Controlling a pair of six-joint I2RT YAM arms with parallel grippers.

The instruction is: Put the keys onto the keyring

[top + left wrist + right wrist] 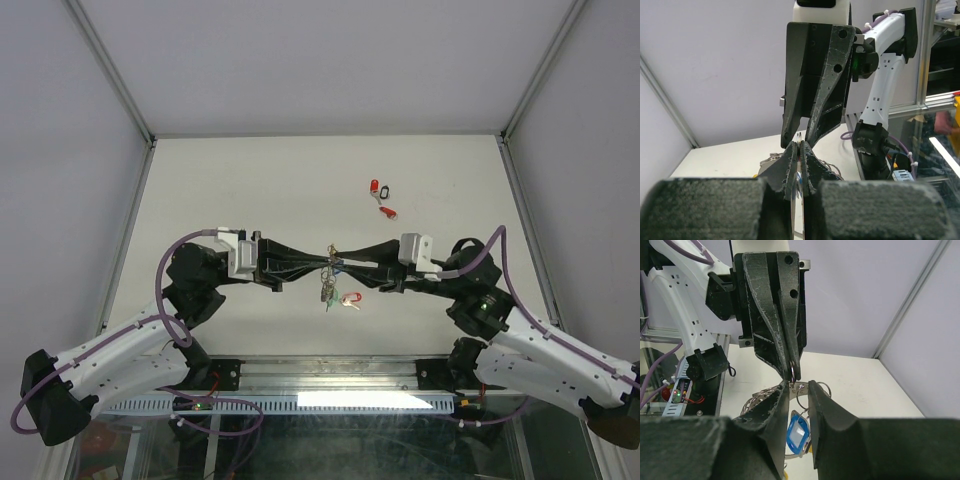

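Note:
My two grippers meet tip to tip above the table's middle. The left gripper (322, 262) (800, 146) is shut on a small metal ring (791, 371) of the keyring, holding it up. The keyring's silvery chain (757, 397) and perforated strip (807, 386) hang just beyond the right gripper (341, 264) (799, 386), whose jaws stand a little apart around them without a visible grip. A blue-tagged key (799, 432) dangles between the right fingers. In the top view the bunch (328, 290) hangs below the tips, with a red-tagged key (350, 299) on the table beside it.
Loose keys lie on the table further back: a red and black tagged pair (378, 187) and another red-tagged one (388, 211). Grey walls with metal posts enclose the white table (220, 190). The arm bases and cables sit along the near edge.

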